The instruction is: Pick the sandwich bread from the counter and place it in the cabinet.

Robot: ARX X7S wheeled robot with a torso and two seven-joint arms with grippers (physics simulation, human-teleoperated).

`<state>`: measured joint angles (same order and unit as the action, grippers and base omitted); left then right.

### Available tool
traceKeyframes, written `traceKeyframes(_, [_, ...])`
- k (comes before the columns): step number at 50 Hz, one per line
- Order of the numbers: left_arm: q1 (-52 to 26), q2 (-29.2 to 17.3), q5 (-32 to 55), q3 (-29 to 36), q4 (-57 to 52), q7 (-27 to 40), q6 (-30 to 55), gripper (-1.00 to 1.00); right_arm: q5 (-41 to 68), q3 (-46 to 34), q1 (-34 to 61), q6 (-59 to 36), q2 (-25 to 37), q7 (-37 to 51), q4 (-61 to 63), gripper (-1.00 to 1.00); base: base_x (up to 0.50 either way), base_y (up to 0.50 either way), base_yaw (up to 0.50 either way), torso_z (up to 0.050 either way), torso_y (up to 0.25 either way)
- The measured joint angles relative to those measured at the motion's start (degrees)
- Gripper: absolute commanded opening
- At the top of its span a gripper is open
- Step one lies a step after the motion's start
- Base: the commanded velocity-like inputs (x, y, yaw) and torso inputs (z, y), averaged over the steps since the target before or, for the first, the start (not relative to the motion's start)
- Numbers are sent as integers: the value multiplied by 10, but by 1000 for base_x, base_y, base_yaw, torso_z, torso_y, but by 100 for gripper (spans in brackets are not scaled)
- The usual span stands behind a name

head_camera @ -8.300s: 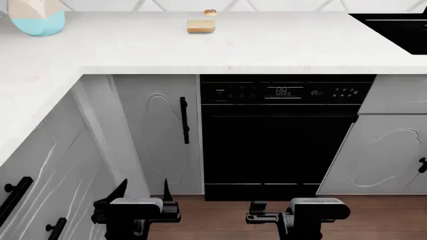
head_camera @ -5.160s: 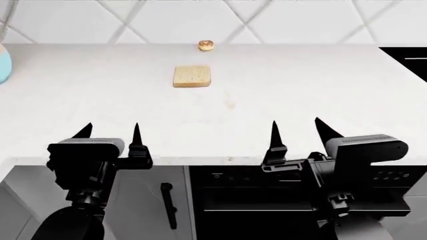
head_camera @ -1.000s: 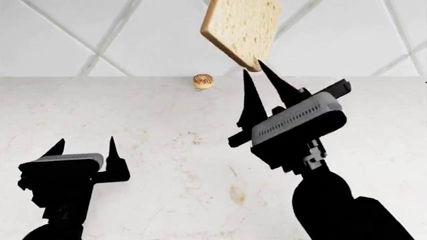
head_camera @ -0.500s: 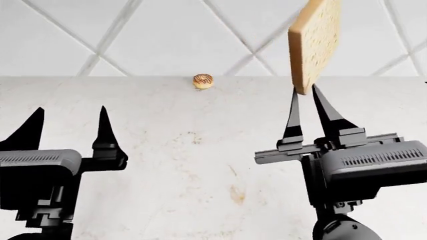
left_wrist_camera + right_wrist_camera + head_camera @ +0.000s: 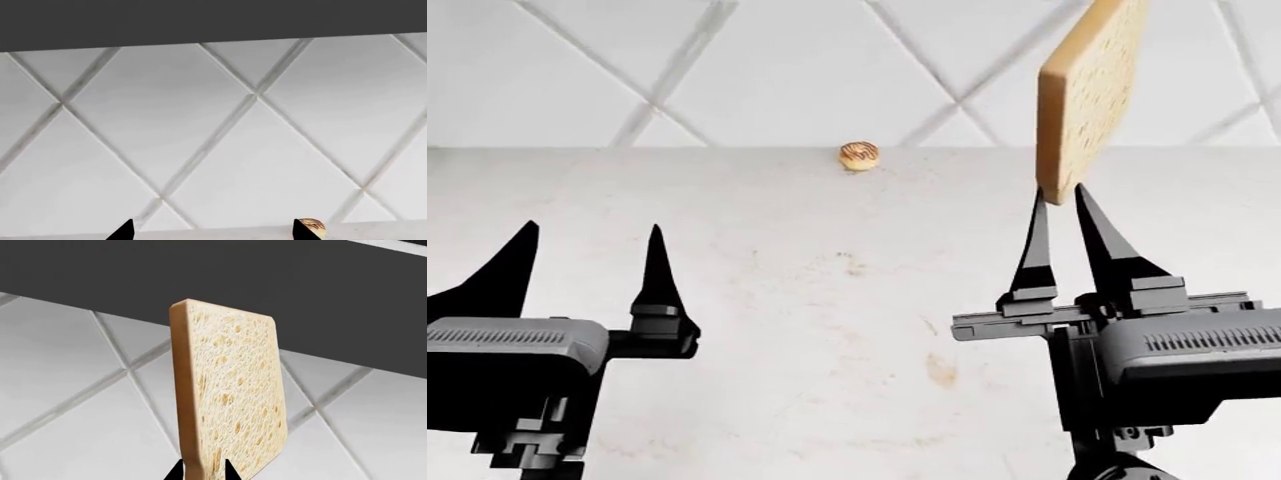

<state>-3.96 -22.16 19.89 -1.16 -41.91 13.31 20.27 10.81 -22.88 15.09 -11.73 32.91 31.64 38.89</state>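
Top of the pale tan, brown-crusted sandwich bread point(image 5: 1090, 92) cut off above the head view. Pinched upright by its lower edge between the black right gripper point(image 5: 1062, 238) fingertips. Black left gripper point(image 5: 587, 262) spread wide, holding nothing.

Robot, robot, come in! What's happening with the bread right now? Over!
Right gripper shut on sandwich bread, held upright above counter. Left gripper open, empty. Donut sits by the wall, not in the way.

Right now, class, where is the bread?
In the head view the bread stands on edge at upper right, pinched at its lower corner by the right pincer, raised above the counter, right of the donut.
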Motion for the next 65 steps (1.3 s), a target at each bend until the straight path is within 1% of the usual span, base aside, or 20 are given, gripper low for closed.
traceKeyframes(10, [1, -3, 1, 1, 0, 0, -2, 100, 3, 0, 0, -7, 0, 2, 5, -100, 65, 444, 0, 0, 0])
traceKeyframes(21, [0, -6, -1, 5, 0, 2, -1, 100, 26, 11, 3, -24, -2, 6, 8, -100, 0, 0, 0, 0, 0])
traceKeyframes(26, [-1, -7, -3, 8, 3, 2, -2, 100, 54, 27, 32, -69, 5, 9, 35, -100, 0, 0, 0, 0, 0])
traceKeyframes(38, [-2, -8, -5, 10, 10, 2, -7, 100, 116, 60, 147, -208, 34, 13, 122, -100, 0, 0, 0, 0, 0])
traceKeyframes(46, [-2, -9, -4, 12, 14, 1, -10, 100, 182, 71, 249, -295, 55, 26, 167, -100, 0, 0, 0, 0, 0])
traceKeyframes(51, [-3, -10, -3, 12, 15, 1, -11, 100, 246, 53, 332, -327, 86, 59, 184, -100, 0, 0, 0, 0, 0])
traceKeyframes(55, [-3, -11, -3, 12, 16, 1, -12, 100, 294, 29, 417, -361, 105, 72, 190, -100, 0, 0, 0, 0, 0])
traceKeyframes(59, [-4, -11, -2, 13, 16, 1, -13, 100, 335, 4, 509, -402, 113, 66, 185, -100, 0, 0, 0, 0, 0])
traceKeyframes(65, [-5, -12, -1, 14, 17, 0, -14, 100, 369, -30, 633, -447, 114, 30, 154, -100, 0, 0, 0, 0, 0])
